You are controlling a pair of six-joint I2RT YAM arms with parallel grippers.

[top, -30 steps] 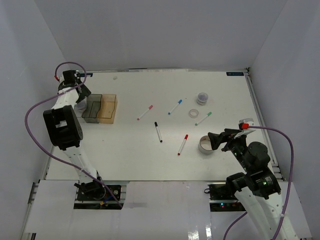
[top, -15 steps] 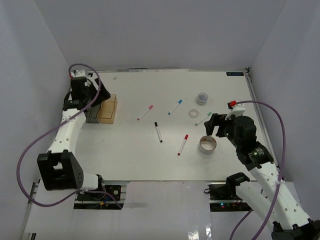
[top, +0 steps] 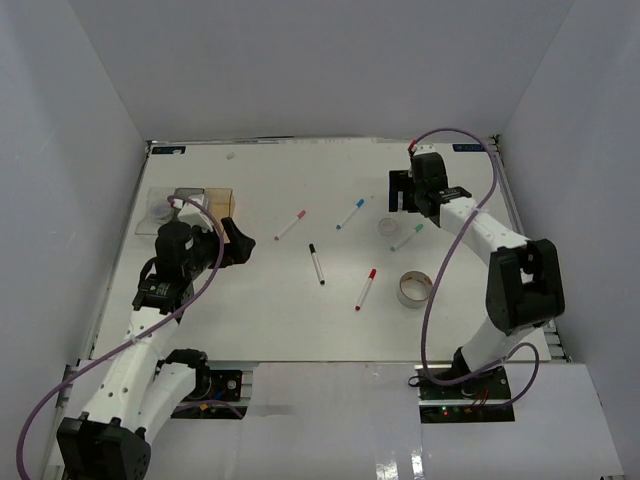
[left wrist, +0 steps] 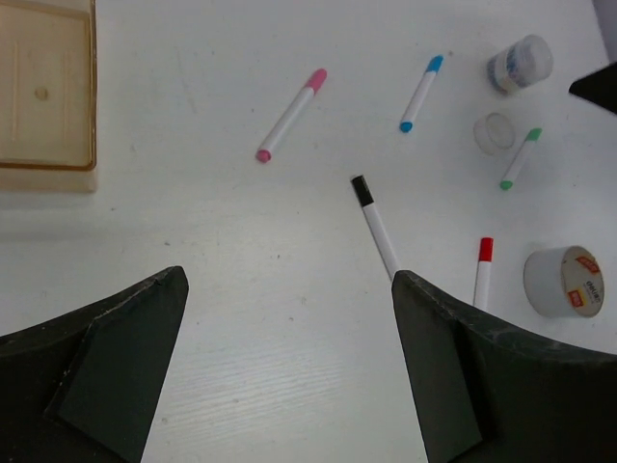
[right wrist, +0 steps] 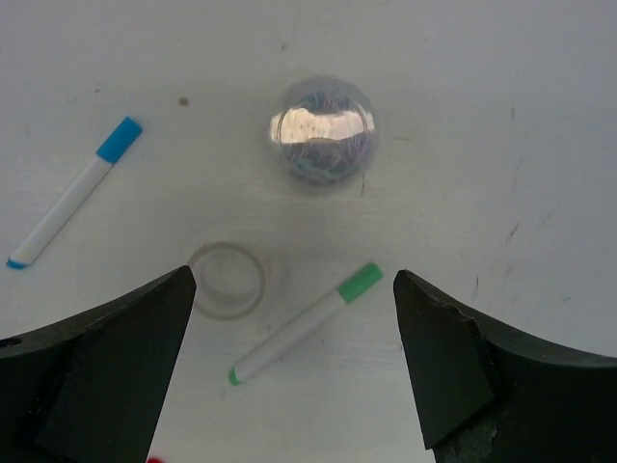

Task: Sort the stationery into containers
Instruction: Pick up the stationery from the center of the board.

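Observation:
Five markers lie loose mid-table: pink (top: 291, 225), blue (top: 351, 213), black (top: 316, 263), red (top: 366, 288) and green (top: 407, 237). A large tape roll (top: 414, 289) and a small clear roll (top: 388, 227) lie at the right. The bins stand at the far left: clear (top: 158, 200), grey (top: 188, 195) and amber (top: 224, 198). My left gripper (top: 238, 243) hovers open and empty just right of the bins, over bare table (left wrist: 289, 280). My right gripper (right wrist: 292, 278) hangs open above the green marker (right wrist: 304, 323), with the small roll (right wrist: 227, 280) by its left finger and a clear jar (right wrist: 321, 130) just beyond.
White walls close in the table on three sides, the left one close behind the bins. In the left wrist view the amber bin (left wrist: 46, 96) sits at the top left and the large tape roll (left wrist: 564, 281) at the right. Purple cables trail from both arms.
My left arm has swung away from the bins toward the middle of the table. My right arm has moved from beside the large tape roll to the far side, over the jar.

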